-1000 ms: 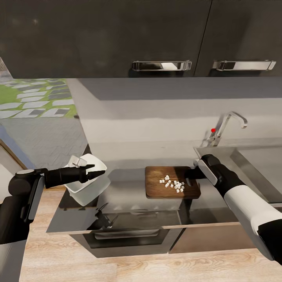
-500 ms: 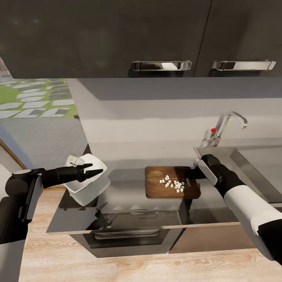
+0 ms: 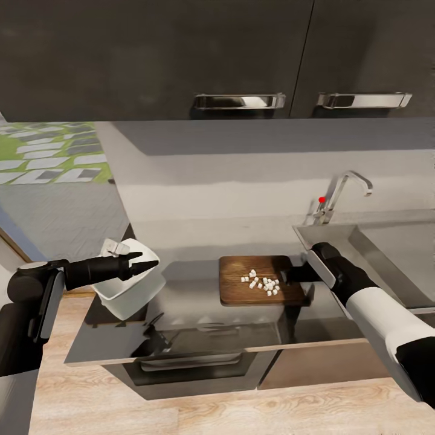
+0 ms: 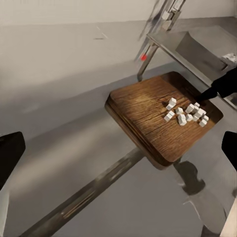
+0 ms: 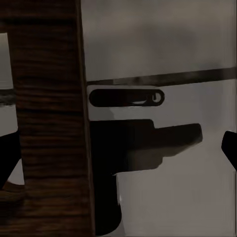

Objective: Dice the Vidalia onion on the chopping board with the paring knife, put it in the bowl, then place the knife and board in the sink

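Grey glossy countertop [image 3: 199,302] under dark cabinets, and the chopping board [image 3: 241,296] is our landmark, resting on the worktop. The diced onion [image 3: 261,283] sits piled on it, toward the sink [image 3: 386,254] side. At that same end the right gripper [image 3: 297,275] is open around the board's edge. Well away on the board's far side, the left gripper [image 3: 142,264] is open above the white bowl [image 3: 127,284], which stands unheld on the countertop. Judgement call: bring bowl under the board's free end, then tip slowly so the cubes slide in rather than scatter. No knife spotted.
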Robot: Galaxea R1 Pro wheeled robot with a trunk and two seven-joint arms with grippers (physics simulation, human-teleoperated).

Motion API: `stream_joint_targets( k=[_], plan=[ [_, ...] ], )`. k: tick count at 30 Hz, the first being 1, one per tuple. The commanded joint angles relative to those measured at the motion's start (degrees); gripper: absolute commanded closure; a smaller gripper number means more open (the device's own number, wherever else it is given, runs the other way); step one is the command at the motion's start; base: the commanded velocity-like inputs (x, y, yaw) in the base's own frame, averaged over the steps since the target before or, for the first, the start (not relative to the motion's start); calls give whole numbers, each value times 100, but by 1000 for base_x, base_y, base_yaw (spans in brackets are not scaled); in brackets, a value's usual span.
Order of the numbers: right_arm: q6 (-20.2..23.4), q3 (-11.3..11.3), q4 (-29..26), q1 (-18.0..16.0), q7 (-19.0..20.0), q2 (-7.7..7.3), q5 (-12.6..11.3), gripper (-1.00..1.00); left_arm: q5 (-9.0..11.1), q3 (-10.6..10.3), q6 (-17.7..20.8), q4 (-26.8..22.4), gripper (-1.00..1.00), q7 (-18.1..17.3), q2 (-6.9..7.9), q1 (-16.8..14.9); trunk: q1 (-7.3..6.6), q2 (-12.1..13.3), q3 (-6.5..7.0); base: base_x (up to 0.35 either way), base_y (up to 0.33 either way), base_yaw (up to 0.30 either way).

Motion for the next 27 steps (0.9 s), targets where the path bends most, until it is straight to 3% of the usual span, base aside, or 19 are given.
stream_joint_targets(
  k=[1, 27],
  plan=[
    [51, 49, 27, -3, -39, -10, 31, -100, 7, 6, 51, -3, -100, -16, 1, -6, 5, -9, -13, 0, 0, -49],
    [51, 50, 27, -3, -39, -10, 31, -100, 6, 11, 51, -3, -100, -16, 0, -6, 5, -9, 19, 0, 0, -4]
  ],
)
